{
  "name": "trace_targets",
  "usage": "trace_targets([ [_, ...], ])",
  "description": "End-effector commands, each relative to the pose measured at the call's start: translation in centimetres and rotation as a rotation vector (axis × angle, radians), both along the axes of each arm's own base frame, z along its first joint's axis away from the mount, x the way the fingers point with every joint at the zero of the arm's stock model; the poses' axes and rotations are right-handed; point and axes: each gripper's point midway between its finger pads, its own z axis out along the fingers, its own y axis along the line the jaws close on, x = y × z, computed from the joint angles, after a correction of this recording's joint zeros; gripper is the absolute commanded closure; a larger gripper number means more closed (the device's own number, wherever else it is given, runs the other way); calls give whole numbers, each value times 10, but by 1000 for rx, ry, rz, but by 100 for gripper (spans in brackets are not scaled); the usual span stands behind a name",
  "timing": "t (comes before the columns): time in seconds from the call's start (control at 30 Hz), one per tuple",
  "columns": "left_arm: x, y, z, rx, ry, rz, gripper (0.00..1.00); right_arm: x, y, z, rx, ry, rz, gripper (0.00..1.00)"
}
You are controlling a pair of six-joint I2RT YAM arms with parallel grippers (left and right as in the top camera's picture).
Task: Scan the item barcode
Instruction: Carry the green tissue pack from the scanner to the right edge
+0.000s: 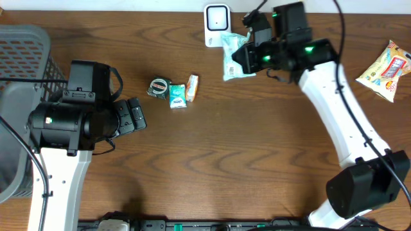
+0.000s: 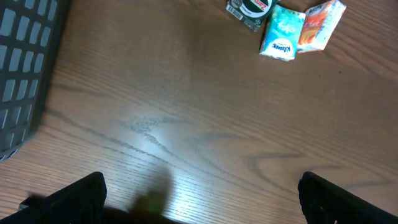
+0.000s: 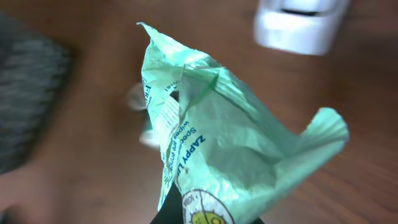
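Right gripper (image 1: 249,55) is clenched on the green wipes packet (image 1: 234,59), which I hold above the wooden table (image 1: 257,147). The packet's long axis runs out from the fingers. The scanner (image 1: 217,24) is just beyond its far end. Left gripper (image 1: 136,115) is spread wide, well apart. The small items (image 1: 173,90) are clear of the path.

From above I see my right gripper (image 1: 243,55) pinched on a pale green packet (image 1: 231,64), with the white scanner (image 1: 217,22) just beyond its fingertips. My left gripper (image 1: 137,115) stands spread wide. A dark green box, a teal tissue pack (image 1: 178,96) and an orange carton (image 1: 192,86) lie close together a little ahead of its fingers.
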Motion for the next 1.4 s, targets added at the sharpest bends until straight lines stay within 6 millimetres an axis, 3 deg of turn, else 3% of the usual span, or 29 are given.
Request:
trace_targets([
  [0.0,0,1,1,2,-2,3,2,37,-45,-19,-364,-145,-325,99],
  [0.07,0,1,1,2,-2,3,2,58,-45,-26,-465,-238,-388,99],
  [0.2,0,1,1,2,-2,3,2,104,-13,-44,-567,-434,-254,99],
  [0.3,0,1,1,2,-2,3,2,140,18,-27,-639,-696,-148,99],
  [0.4,0,1,1,2,-2,3,2,163,34,-4,-693,-927,-121,99],
  [0.53,0,1,1,2,-2,3,3,179,42,-12,-841,-1092,-25,99],
  [0.73,0,1,1,2,-2,3,2,188,56,-34,-785,-1296,-40,99],
  [0.9,0,1,1,2,-2,3,2,190,58,-63,-765,-1245,-33,99],
  [1.2,0,1,1,2,-2,3,2,190,38,-47,-681,-1232,-220,99],
  [1.37,0,1,1,2,-2,3,2,183,7,-8,-537,-1251,-503,99],
])
